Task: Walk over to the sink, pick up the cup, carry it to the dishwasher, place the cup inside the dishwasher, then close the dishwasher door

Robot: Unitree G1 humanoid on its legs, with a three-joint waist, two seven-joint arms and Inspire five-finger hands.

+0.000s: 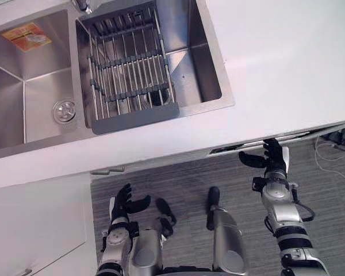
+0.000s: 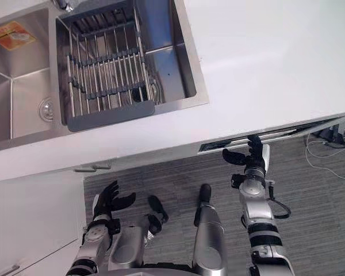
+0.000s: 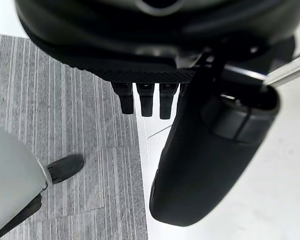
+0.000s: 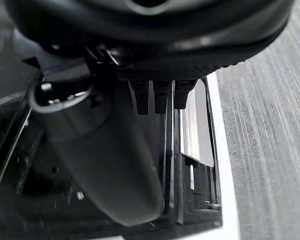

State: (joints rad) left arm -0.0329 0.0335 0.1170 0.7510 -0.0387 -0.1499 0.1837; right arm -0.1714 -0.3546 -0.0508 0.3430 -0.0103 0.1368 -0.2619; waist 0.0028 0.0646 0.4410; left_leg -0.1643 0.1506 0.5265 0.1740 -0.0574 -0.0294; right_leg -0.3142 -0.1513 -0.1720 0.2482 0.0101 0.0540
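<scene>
Hand, left (image 1: 125, 202): dark, held low beside the white cabinet front (image 1: 34, 218), above the grey striped floor (image 1: 190, 184). Fingers loosely spread, nothing in them. Idle.

Hand, right (image 1: 270, 158): dark, raised further forward. Fingers straight and apart, thumb out to the side, empty. Fingertips close to the dark-edged dishwasher door (image 1: 236, 148), which stands ajar as a narrow slit under the counter lip. Its wrist view shows a glossy black door edge with flat metal strips just past the fingers.

Cup: held by neither hand. Its place cannot be told; judged to lie inside the dishwasher, given empty hands at the door.

White countertop (image 1: 276, 69): directly beyond the right hand.

Stainless steel double sink (image 1: 210, 75): further beyond, toward the left hand's side. Grey wire rack (image 1: 129, 63) across one basin, orange label (image 1: 27, 35) in the other.

Step in hand, judged: closing the door. Keep the fingers flat on the door face, clear of the slit, and push squarely and steadily until the gap vanishes.
</scene>
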